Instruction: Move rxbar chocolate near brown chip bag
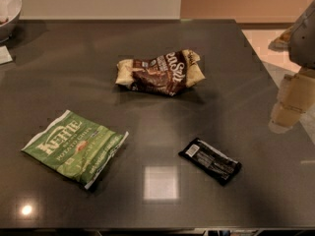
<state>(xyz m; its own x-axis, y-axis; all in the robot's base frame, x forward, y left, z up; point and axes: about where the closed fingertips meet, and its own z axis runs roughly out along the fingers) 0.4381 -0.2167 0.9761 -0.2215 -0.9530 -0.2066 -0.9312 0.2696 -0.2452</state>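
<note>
The rxbar chocolate [210, 160] is a small flat black wrapper with a white label patch at its left end. It lies on the dark table [147, 82], right of centre and toward the front. The brown chip bag [161, 72] is wrinkly dark brown with cream ends and white lettering. It lies behind the bar, near the table's middle. My gripper [290, 102] hangs at the right edge of the view, over the table's right side. It is up and to the right of the bar and touches nothing.
A flat green Kettle chips bag [74, 146] lies at the front left. A white bowl [7, 11] and a white paper [4, 54] sit at the back left corner. The table's right edge runs just behind my gripper.
</note>
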